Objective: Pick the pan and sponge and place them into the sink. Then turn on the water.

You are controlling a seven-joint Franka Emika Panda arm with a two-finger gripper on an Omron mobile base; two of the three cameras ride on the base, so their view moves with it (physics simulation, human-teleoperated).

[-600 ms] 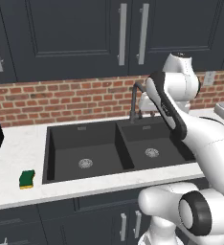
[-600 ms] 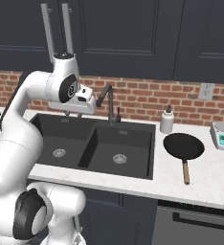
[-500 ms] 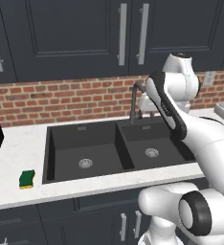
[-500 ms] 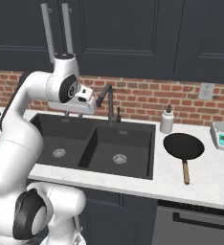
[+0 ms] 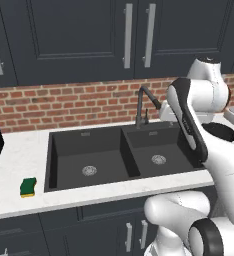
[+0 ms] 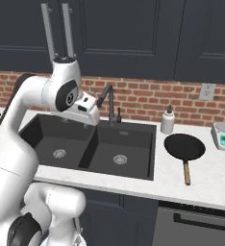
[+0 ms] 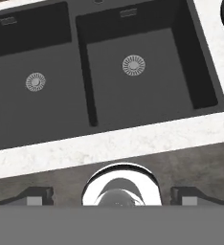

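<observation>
only the arm's pose is changing between the earlier pictures and this one: the raised hand is shifting toward the pan side, the base is not driving, and the pan (image 6: 184, 146) and the sponge (image 5: 28, 186) are lying just where they were. so by the look of it, the task is only starting, with both basins bare and no stream coming from the faucet (image 6: 109, 103).

the gripper (image 7: 111, 195) is standing wide open, its two dark fingertips (image 7: 35, 195) far apart at the bottom of the hand view, and it is holding nothing and touching nothing. it is looking down from well above the front edge of the counter (image 7: 133, 139) onto both drains.

the pan is sitting on the counter just to the right of the sink, handle pointing toward the front, near the soap bottle (image 6: 168, 120). the sponge is resting on the counter just left of the sink, well apart from the gripper. either pick is probably calling for a long sideways reach.
</observation>
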